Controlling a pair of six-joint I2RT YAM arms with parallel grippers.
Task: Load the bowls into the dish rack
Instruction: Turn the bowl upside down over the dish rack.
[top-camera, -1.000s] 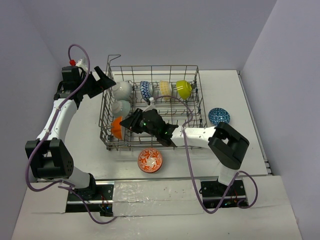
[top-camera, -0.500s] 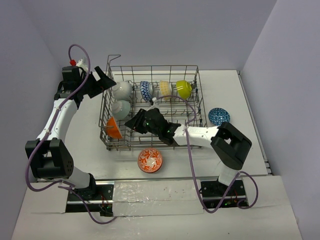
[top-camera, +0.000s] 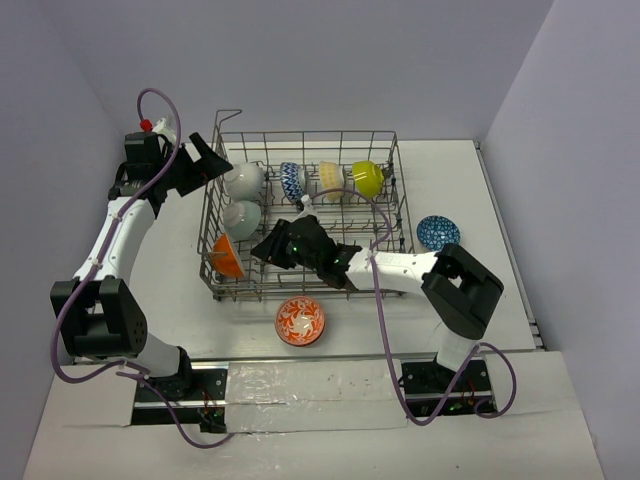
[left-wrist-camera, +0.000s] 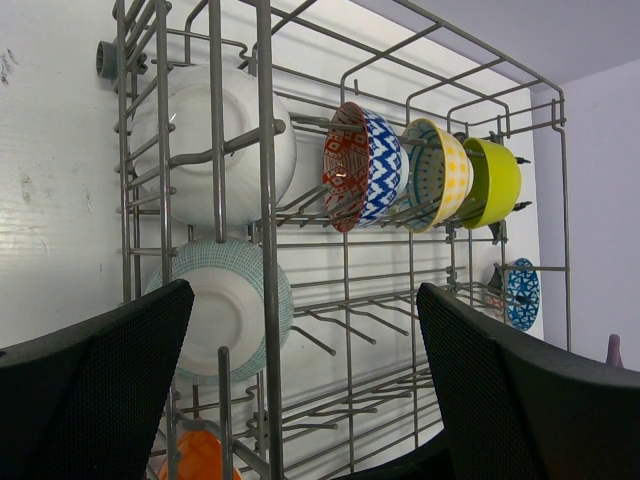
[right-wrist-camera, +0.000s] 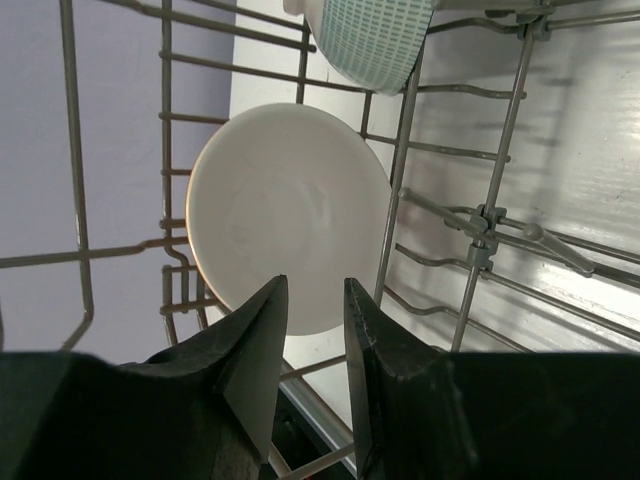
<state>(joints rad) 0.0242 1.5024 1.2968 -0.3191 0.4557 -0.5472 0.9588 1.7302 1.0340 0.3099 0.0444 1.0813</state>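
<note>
Fingers (right-wrist-camera: 258, 345) of the right gripper (right-wrist-camera: 314, 295) stand a narrow slit apart with nothing between them. They reach low inside the dish rack (top-camera: 310, 133), at about 8 o'clock from its middle, just beside the orange bowl (top-camera: 228, 257). The pale round face filling the right wrist view is, I'd say, that bowl's inside, turned toward the gripper. The bowl stands on edge against the left wall wires, and I reckon the tines prop it there so it neither rolls nor lies flat. Over at 10 o'clock the left gripper (left-wrist-camera: 305, 295) hovers outside the rack's corner, its fingers (left-wrist-camera: 100, 380) spread wide and empty, looking in through the wires. My guess is it is parked there to keep out of the other arm's way. From the orange bowl toward 12 o'clock, a green-checked white bowl (top-camera: 243, 215) and a plain white bowl (top-camera: 245, 178) lean in the same column. Along the far row the blue-white bowl (top-camera: 292, 180), the pale yellow bowl (top-camera: 331, 178) and the lime bowl (top-camera: 367, 178) stand on edge side by side. Two are not yet loaded. The red-white bowl (top-camera: 300, 320) sits mouth-up on the table (top-camera: 480, 200) at 6 o'clock, just beside the near rim. The dark-blue patterned bowl (top-camera: 438, 232) lies at 3 o'clock, near the right wall. I count six in the rack, and the red-white one looks the handiest to take next.
</note>
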